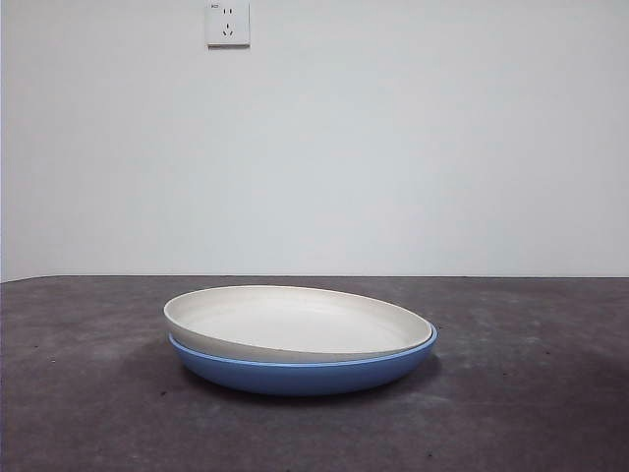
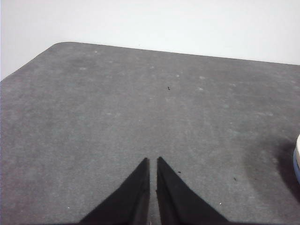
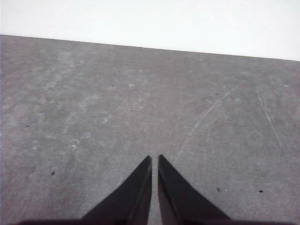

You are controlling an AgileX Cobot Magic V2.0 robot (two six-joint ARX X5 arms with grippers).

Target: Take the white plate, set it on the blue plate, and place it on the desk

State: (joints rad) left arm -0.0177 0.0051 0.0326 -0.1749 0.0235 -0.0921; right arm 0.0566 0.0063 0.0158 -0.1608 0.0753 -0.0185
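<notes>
White plate: it sits inside the blue plate, a bit crooked, with its left edge riding higher and its right edge tucked low.
Blue plate: it lies flat on the table, right under the white one, touching it.
Table: dark and grey, with bare room on both sides of the plates.
Step in hand: my guess is the white plate now has to come off and go down on the table.
Left pincer: its two jaws are pressed together, holding nothing; the plates only peep in at the edge of its view.
Right pincer: jaws together too, holding nothing, no plate in its view.
How to do it well: the left pincer looks closer, so open it first, then nip the raised left rim of the white plate only.
Watch out: do not pinch both rims, or the blue plate may come up too.
</notes>
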